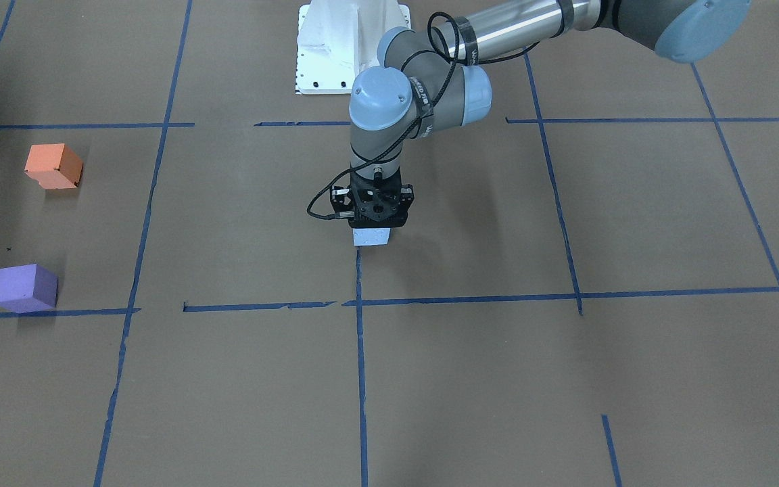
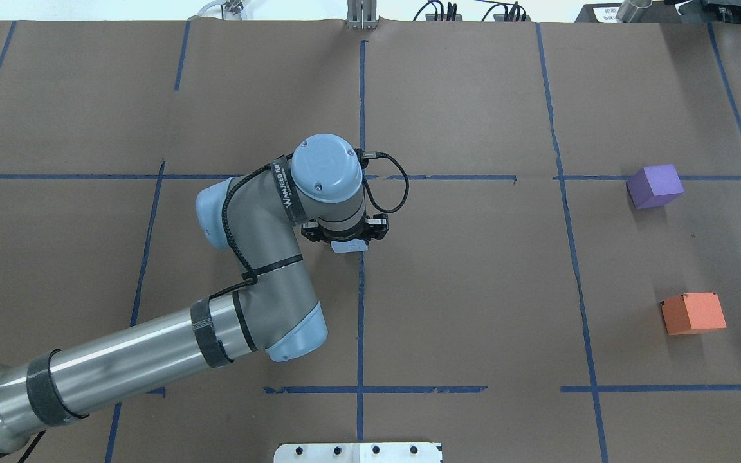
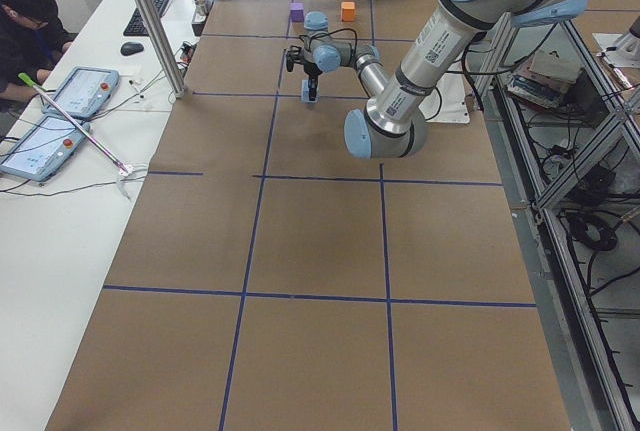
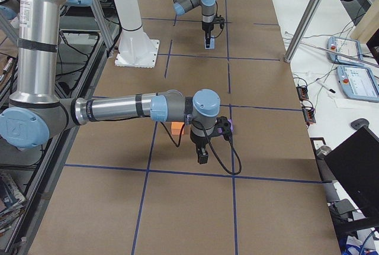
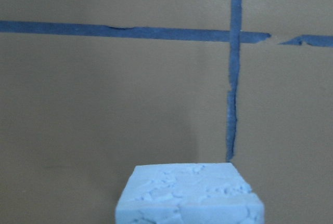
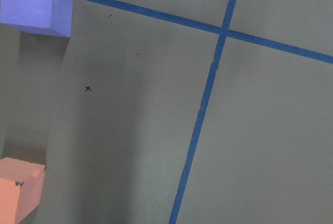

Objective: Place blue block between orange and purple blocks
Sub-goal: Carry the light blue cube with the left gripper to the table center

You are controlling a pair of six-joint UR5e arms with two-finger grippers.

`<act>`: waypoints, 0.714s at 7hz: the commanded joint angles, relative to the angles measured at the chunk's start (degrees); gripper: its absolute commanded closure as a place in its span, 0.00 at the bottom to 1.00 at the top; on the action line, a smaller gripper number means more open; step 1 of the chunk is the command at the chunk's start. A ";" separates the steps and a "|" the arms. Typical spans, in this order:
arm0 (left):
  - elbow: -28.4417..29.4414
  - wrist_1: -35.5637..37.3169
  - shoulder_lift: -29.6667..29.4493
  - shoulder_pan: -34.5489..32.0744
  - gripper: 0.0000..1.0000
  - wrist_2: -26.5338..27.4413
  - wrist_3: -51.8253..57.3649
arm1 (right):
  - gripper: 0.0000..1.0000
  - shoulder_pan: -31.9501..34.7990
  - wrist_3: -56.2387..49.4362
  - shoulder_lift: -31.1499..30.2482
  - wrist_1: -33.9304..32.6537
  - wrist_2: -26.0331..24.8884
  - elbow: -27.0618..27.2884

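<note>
Seen from overhead, the left arm comes in from the left, and its tool (image 2: 346, 238) points straight down near the middle of the surface (image 2: 473, 289). The blue block (image 2: 350, 247) lies directly beneath that tool, partly hidden by it, at the end of a blue tape line (image 2: 361, 308). In the left wrist view only the block's pale, cracked top shows at the bottom edge, with no fingers in sight; whether the tool is clenched on the block or released cannot be told, nor whether the block rests on the surface. Well apart to the right stands the purple block (image 2: 655, 186), beside a crossways tape line; nearer the robot and slightly further right stands the orange block (image 2: 693, 313), with bare surface between the two. The right tool (image 4: 202, 155) shows only in the right side view, hanging near those two blocks; it is empty, but whether it is open or closed cannot be told.
</note>
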 commanded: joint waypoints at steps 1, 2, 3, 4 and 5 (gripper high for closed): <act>2.19 -0.83 -0.95 0.57 0.25 0.26 -0.27 | 0.00 -0.02 0.00 0.08 0.00 0.00 -0.01; 2.11 -0.22 -1.03 0.57 0.00 0.35 -0.71 | 0.00 -0.02 0.00 0.08 0.00 0.00 -0.01; 2.11 -0.04 -0.95 0.57 0.00 0.44 -1.58 | 0.00 -0.02 0.00 0.08 0.00 0.00 -0.01; 0.89 2.66 -1.12 -0.65 0.00 0.44 -0.81 | 0.00 -0.02 0.00 0.08 0.00 0.00 0.07; -4.00 9.48 -1.21 -3.62 0.00 -1.39 2.86 | 0.00 -0.02 0.09 0.25 0.00 0.00 -0.01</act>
